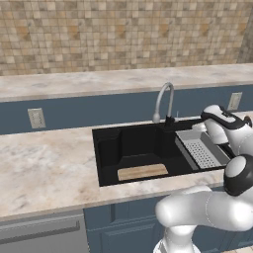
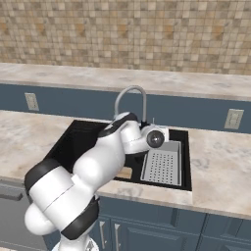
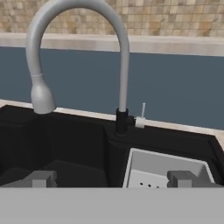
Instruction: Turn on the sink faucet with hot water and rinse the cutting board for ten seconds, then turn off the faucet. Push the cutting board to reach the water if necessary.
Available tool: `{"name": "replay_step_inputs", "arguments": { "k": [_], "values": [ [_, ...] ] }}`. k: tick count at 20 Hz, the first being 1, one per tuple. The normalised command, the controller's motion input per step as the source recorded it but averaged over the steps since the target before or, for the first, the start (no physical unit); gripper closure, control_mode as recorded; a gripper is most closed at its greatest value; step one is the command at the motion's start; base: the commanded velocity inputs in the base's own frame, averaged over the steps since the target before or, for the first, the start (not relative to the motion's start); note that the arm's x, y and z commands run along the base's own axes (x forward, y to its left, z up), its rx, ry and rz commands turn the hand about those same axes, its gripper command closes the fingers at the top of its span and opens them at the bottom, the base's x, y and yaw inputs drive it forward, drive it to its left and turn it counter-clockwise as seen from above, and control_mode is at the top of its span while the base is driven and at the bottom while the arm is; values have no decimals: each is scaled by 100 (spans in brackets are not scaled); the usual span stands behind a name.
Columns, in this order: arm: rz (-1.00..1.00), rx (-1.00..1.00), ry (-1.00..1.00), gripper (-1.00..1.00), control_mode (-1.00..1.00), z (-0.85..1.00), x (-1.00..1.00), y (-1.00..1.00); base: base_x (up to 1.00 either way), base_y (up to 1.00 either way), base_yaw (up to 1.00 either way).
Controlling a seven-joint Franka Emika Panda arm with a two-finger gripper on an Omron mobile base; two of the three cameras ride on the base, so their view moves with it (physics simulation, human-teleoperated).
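While no water is running, the cutting board [image 1: 143, 172] is seen in the left base view lying flat at the front of the black sink [image 1: 106, 148], only slightly to the left of the gooseneck faucet [image 1: 163, 101]. From the right base view, the grey drain tray [image 2: 162, 166] is shown beside the arm, with the board mostly hidden. Through the hand view, the gripper [image 3: 113, 178] is seen fully spread and empty, facing the faucet's small lever [image 3: 141, 117]. That thin lever could be missed or pushed toward cold if approached off-centre, and the stream may fall clear of the board.
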Motion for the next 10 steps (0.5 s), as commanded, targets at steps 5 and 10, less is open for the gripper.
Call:
{"name": "replay_step_inputs", "arguments": {
  "k": [5, 10],
  "values": [
    [0, 0, 0, -100, -100, -9, 0, 0, 0, 0, 0],
    [0, 0, 0, -100, -100, -4, 5, 0, 0, 0, 0]
  ]
}}
